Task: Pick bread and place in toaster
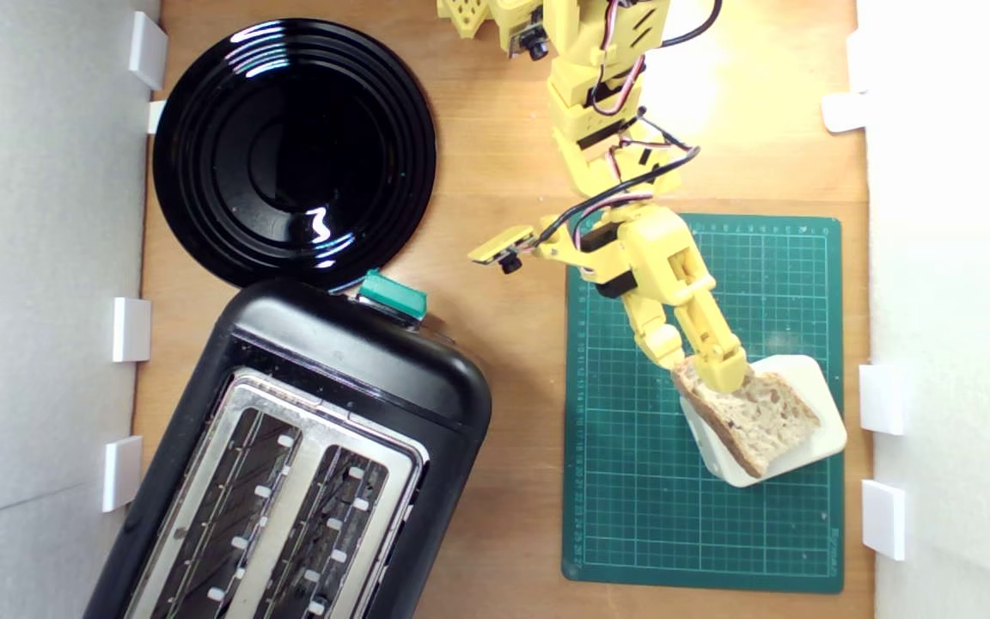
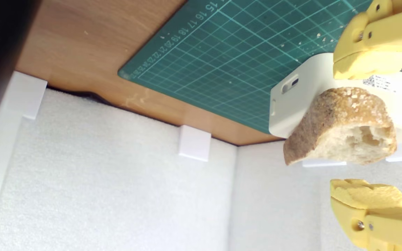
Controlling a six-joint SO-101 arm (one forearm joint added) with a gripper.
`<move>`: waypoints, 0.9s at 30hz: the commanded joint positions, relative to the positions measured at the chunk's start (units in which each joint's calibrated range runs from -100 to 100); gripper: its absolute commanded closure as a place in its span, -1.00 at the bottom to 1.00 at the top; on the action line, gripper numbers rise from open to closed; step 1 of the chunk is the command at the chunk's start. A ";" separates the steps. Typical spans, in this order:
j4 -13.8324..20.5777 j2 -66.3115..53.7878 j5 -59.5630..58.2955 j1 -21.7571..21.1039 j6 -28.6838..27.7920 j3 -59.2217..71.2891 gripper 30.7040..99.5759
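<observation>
Pincer (image 2: 366, 134) is open w/ jaws either side of the bread (image 1: 757, 417), which rests on the white box (image 1: 817, 378) on the green mat (image 1: 632, 481), so center on crust end, close firmly before lifting twd toaster (image 1: 306, 464).

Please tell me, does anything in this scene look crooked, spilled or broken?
Nothing looks broken. The toaster stands askew to the table edges. Small pale crumbs lie scattered on the green cutting mat near the white box. The bread lies on that box, between the open gripper fingers.
</observation>
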 commanded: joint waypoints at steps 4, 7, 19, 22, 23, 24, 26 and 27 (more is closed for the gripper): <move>0.19 1.08 -1.92 -1.73 1.44 -3.47 -0.78; -0.36 2.07 -1.92 -1.97 2.38 -4.74 -0.77; 0.28 2.24 -1.84 -2.05 2.75 -5.47 -0.76; 0.46 2.24 -1.84 -2.05 2.75 -5.47 -0.76; 0.46 2.24 -1.84 -2.05 2.80 -5.56 -0.76; 0.46 2.24 -1.84 -2.05 2.80 -5.56 -0.76; 0.46 2.32 -1.84 -2.05 2.80 -5.56 -0.77; 0.46 2.32 -1.84 -2.05 2.80 -5.56 -0.77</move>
